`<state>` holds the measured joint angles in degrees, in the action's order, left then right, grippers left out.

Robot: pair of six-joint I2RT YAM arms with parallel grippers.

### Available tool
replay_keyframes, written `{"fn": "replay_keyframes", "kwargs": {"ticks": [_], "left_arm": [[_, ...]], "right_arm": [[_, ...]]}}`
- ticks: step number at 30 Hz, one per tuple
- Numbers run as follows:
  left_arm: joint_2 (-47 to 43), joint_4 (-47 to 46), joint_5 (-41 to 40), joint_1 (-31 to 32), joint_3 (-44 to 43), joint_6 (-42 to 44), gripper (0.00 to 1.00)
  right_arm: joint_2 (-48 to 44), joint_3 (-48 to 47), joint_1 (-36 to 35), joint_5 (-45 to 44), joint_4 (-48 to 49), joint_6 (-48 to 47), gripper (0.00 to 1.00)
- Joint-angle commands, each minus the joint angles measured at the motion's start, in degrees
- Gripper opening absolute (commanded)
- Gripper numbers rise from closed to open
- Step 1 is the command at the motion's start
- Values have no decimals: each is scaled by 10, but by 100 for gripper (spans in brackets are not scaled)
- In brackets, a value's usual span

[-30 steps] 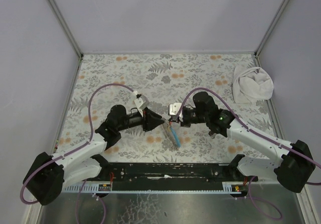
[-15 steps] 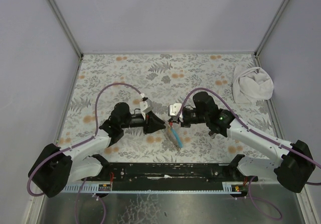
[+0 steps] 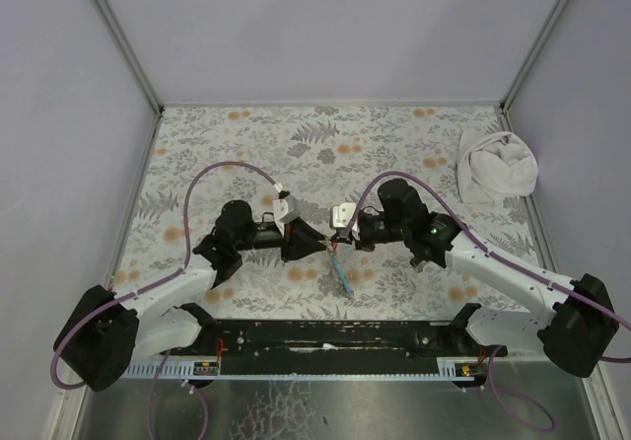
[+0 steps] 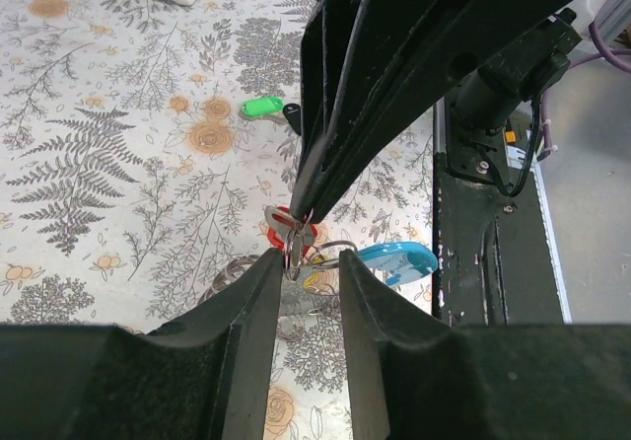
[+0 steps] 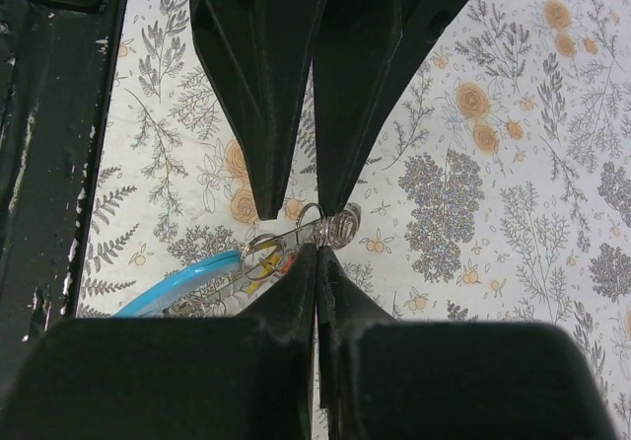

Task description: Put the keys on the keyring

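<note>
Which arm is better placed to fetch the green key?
Likely left: the right end effector is shut on the keyring, while the left end effector looks partly open, with the green key ahead of it.

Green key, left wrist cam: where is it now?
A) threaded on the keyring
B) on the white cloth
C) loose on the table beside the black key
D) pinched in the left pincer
C: the green key lies flat on the floral table right beside the black key, apart from the red key nearer the camera.
</note>
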<state>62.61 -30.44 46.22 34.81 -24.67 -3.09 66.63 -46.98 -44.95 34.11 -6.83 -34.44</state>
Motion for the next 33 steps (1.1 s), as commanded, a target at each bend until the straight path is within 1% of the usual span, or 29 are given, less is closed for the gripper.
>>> {"fn": "replay_keyframes", "kwargs": {"ticks": [1,4,10,18,21,24,26,28,33], "left_arm": [[2,-51,24,-3,-3,30,30],[10,-38,45,-3,-7,54,29],[17,-11,59,-3,-19,85,29],[39,-9,63,-2,-39,80,27],[47,-10,63,-3,-42,75,22],[50,-1,64,-3,-45,76,9],[47,6,61,-3,-44,77,3],[45,13,55,-2,-43,80,2],[49,27,53,-3,-46,85,2]], "right_arm": [[0,-29,-2,18,13,-7,0],[-1,-30,-3,20,11,-7,0],[0,-29,-4,21,10,-10,0],[2,-33,-4,23,5,-11,0],[3,-34,-5,24,4,-11,0],[2,-36,-5,19,1,-12,0],[-3,-34,-5,11,-2,-13,0],[-10,-32,-5,3,-1,-13,0],[-23,-28,-5,-13,-4,-14,0]]}}
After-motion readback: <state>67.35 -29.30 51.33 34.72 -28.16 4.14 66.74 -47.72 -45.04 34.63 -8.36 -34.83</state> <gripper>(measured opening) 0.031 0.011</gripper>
